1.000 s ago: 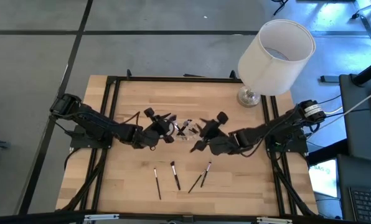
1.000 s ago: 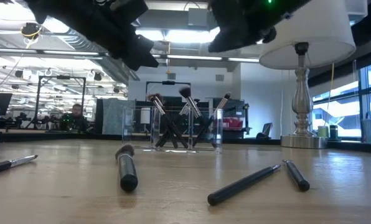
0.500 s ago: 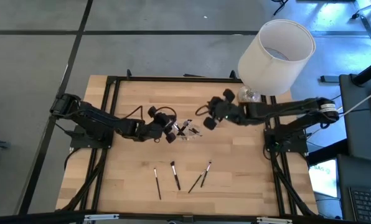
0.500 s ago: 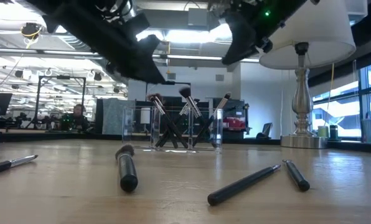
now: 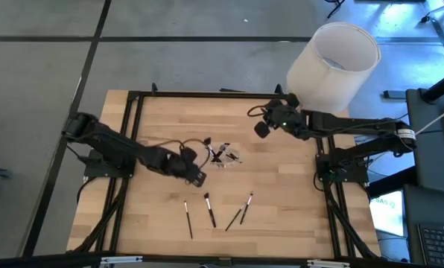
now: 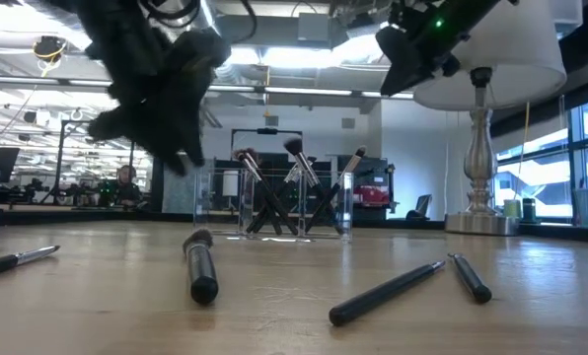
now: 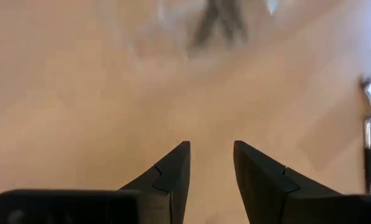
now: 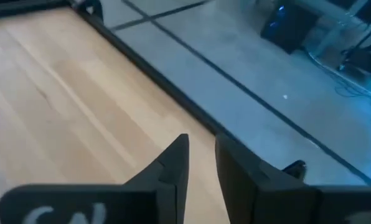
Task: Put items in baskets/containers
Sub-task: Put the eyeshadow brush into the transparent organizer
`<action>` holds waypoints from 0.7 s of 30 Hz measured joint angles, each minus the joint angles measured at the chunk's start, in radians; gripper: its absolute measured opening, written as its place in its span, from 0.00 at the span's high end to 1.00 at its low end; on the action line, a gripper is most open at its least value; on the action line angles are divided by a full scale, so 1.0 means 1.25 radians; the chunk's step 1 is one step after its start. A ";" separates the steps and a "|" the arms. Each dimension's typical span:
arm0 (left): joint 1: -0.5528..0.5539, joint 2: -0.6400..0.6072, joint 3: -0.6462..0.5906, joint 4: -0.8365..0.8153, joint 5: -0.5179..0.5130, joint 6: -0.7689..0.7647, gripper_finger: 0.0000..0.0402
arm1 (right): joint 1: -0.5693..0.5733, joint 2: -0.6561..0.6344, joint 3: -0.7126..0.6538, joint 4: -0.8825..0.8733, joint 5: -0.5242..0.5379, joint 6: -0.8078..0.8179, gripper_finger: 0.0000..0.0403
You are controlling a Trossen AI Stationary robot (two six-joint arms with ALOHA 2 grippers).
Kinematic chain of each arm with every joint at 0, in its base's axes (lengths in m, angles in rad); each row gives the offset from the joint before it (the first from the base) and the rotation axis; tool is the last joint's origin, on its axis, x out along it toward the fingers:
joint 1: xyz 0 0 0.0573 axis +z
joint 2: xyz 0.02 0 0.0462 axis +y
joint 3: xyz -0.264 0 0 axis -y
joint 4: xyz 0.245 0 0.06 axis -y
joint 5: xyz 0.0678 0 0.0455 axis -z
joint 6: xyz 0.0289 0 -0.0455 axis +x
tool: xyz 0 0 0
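Note:
A small clear cup (image 5: 220,155) stands mid-table with several dark brushes leaning inside it (image 6: 274,202). Several more brushes lie flat on the wood nearer the near edge (image 5: 209,210) (image 5: 246,208) (image 6: 202,266) (image 6: 388,292). My left gripper (image 5: 196,177) (image 7: 210,146) hovers open and empty over bare wood, just near-left of the cup. My right gripper (image 5: 261,128) (image 8: 201,138) is raised far-right of the cup, close to the lamp, with a narrow gap between its fingers and nothing in them.
A tall lamp with a big white shade (image 5: 332,67) stands at the far right corner, its base (image 6: 479,225) on the table behind my right arm. Black frame rails edge the table (image 5: 132,119). Bare wood stretches toward the far left.
My left gripper has pulled back from beside the cup toward the near edge and dropped lower. My right gripper has drawn away from the cup toward the far right, rising up near the lamp. The cup and the loose brushes have stayed put.

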 joint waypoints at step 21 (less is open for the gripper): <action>-0.122 0.084 -0.001 0.026 0.272 -0.538 0.69 | -0.003 -0.009 -0.001 0.118 -0.067 -0.119 0.80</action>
